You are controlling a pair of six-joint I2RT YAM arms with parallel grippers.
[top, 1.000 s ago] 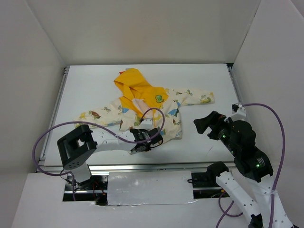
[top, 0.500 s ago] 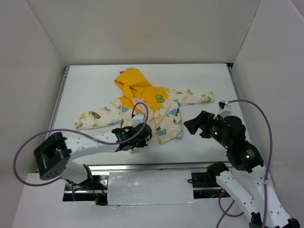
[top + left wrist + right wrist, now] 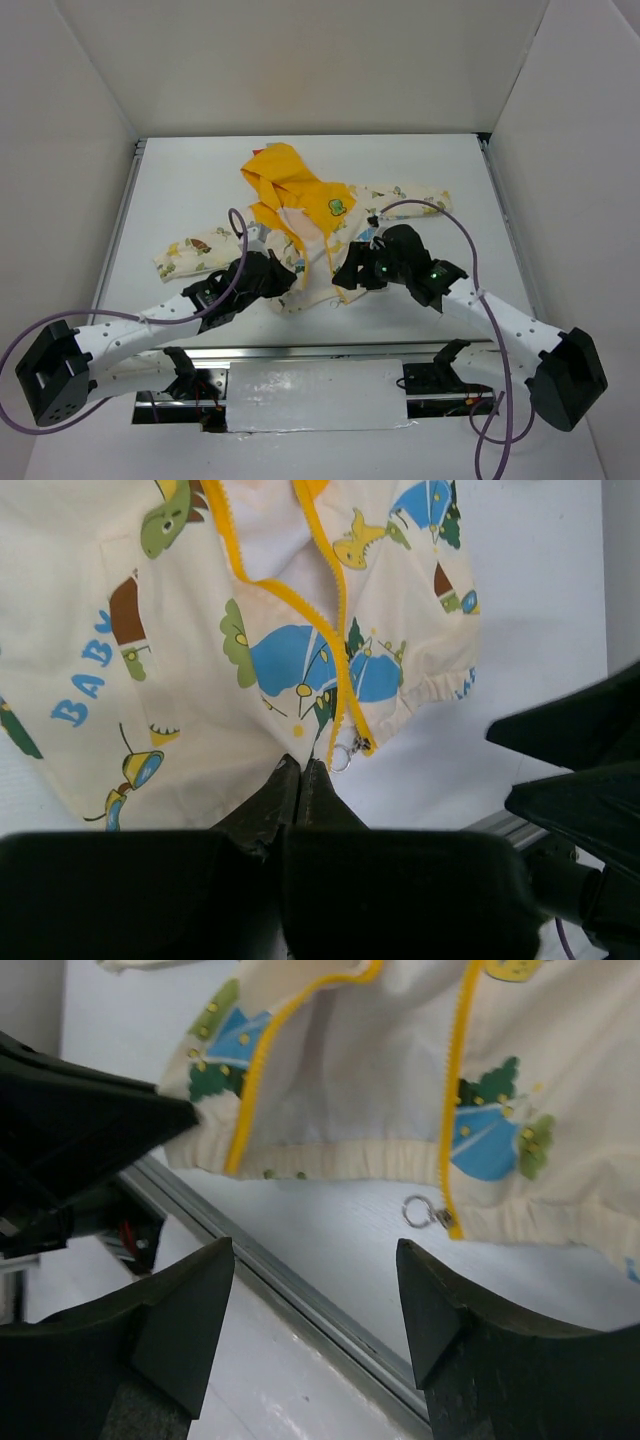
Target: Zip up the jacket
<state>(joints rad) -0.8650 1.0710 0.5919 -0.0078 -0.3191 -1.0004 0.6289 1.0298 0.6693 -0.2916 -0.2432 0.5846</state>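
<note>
The cream jacket (image 3: pixel 320 215) with cartoon prints lies in the middle of the table, its yellow hood (image 3: pixel 280 175) at the far side and a green patch (image 3: pixel 335 207) on the chest. Its front is open down to the hem. The yellow zipper (image 3: pixel 335 630) ends in a small metal pull ring (image 3: pixel 342 757), which also shows in the right wrist view (image 3: pixel 415 1211). My left gripper (image 3: pixel 300 767) is shut on the jacket's hem (image 3: pixel 230 780) just left of the ring. My right gripper (image 3: pixel 315 1260) is open and empty, just in front of the hem (image 3: pixel 330 1155), with the ring near its right finger.
A metal rail (image 3: pixel 300 1290) runs along the table's near edge, close under both grippers. White walls enclose the table on three sides. Purple cables (image 3: pixel 240 240) loop over both arms near the jacket. The left gripper shows as a black shape in the right wrist view (image 3: pixel 80 1110).
The right gripper has swung in from the right side to the jacket's hem. The left arm has lifted its gripper and turned it, and the jacket's lower front has been pulled towards it.
</note>
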